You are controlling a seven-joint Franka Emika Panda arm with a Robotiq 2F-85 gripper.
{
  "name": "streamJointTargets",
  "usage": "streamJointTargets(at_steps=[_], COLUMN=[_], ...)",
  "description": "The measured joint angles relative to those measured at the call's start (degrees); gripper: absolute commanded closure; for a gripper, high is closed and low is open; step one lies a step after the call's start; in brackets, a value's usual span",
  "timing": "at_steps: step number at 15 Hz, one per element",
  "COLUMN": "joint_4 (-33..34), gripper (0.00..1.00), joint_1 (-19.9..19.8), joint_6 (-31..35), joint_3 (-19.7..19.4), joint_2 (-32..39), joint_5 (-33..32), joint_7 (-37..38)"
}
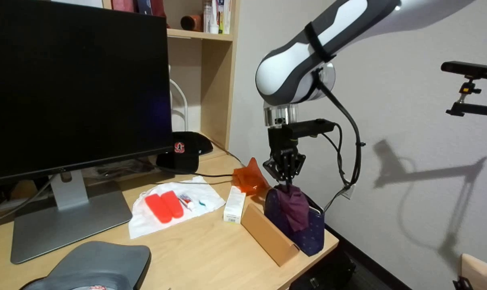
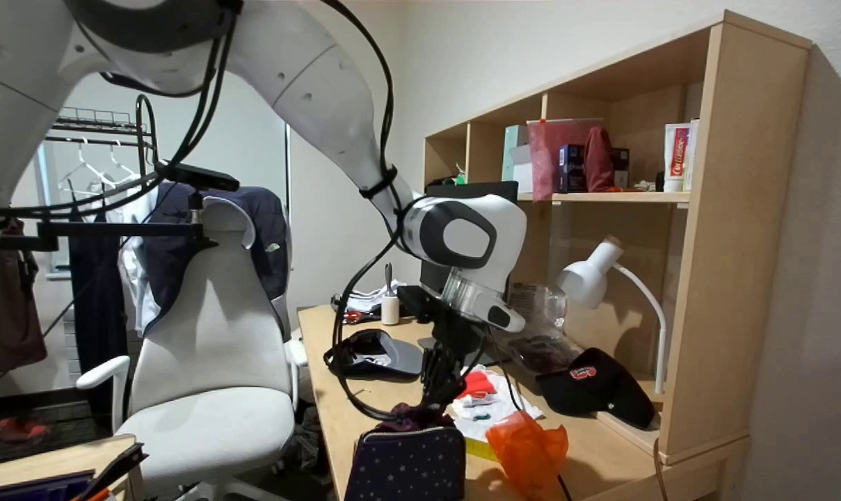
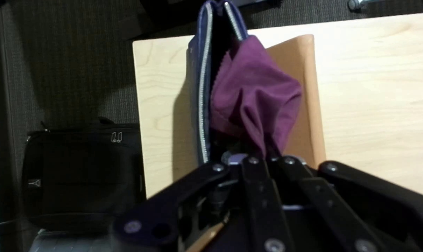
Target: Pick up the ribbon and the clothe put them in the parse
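**Open purse [image 1: 311, 239] with a cloth [image 1: 295, 208] held at its mouth**

In an exterior view, the table [image 1: 203, 249] carries a monitor [image 1: 78, 92] at the left. At right, the end effector [image 1: 287, 183] is clenched on the gathered top of the cloth. Below it, the purse stands upright near the table's right edge, a brown box [image 1: 267, 237] just to its left. The cloth lies across the purse's mouth and drapes over the rim facing the brown box.

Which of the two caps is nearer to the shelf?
The black cap with a red mark, right by the shelf; the grey cap lies farther off, toward the chair.
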Motion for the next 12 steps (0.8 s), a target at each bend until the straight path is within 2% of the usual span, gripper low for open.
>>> streamJointTargets(at_steps=[5, 6, 7, 12], joint_4=[-0.4, -0.9, -1.3, -2.9], gripper=[0.92, 0.67, 0.67, 0.37], joint_1=[-0.3, -0.4, -0.5, -0.5], joint_6=[1.8, 2.4, 3.0, 6.0], joint_3=[0.1, 0.1, 0.1, 0.1], joint_2=[3.1, 3.2, 3.2, 2.1], joint_5=[0.0, 0.0, 0.0, 0.0], joint_7=[-1.3, -1.3, -1.3, -1.4])
